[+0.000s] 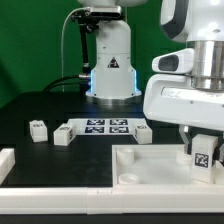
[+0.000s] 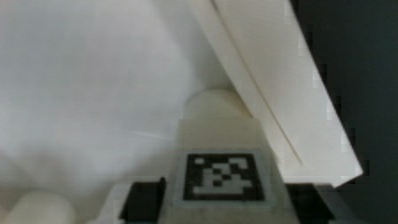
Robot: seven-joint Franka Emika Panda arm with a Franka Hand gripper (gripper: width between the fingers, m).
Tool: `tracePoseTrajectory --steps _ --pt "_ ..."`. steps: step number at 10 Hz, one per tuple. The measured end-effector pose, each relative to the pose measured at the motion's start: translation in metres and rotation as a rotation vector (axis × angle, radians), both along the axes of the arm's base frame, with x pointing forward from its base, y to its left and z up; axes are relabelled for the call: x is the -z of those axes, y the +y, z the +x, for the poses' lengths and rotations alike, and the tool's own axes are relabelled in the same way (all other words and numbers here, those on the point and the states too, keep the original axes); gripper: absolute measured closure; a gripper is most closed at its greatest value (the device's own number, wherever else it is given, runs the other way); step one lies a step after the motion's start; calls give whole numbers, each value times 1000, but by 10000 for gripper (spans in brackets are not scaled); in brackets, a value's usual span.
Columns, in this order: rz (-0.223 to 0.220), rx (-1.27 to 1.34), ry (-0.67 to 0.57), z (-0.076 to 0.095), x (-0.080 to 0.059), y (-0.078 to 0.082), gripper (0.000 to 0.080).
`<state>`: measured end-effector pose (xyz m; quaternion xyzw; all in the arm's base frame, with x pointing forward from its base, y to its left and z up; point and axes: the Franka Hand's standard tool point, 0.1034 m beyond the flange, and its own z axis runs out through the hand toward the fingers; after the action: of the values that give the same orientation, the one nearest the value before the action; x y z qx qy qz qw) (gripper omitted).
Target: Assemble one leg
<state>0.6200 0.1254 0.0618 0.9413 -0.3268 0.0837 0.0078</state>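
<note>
Exterior view: jaws grasping the leg point(image 1: 203, 155) over the white panel point(image 1: 140, 168); three legs point(image 1: 38, 129) near the marker board point(image 1: 105, 126).

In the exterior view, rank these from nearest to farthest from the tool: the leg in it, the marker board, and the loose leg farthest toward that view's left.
1. The leg sits in the tool itself, at the exterior view's right, over the white panel.
2. The marker board lies mid-table, toward the left.
3. The far-left loose leg is farthest.

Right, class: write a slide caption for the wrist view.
Fingers grip the tagged leg against the white panel.
</note>
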Motion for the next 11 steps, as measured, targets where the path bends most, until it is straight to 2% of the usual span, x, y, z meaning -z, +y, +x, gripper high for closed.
tracePoseTrajectory --steps 2,3,4,5,6,11 --pt "38 165 -7 0 0 0 508" --pt "39 164 -7 0 0 0 438" --pt "35 139 -5 0 0 0 438" --pt "35 138 -5 0 0 0 258" --pt "23 63 -1 1 0 -1 174" --pt "-57 -439 33 2 -1 -7 151"
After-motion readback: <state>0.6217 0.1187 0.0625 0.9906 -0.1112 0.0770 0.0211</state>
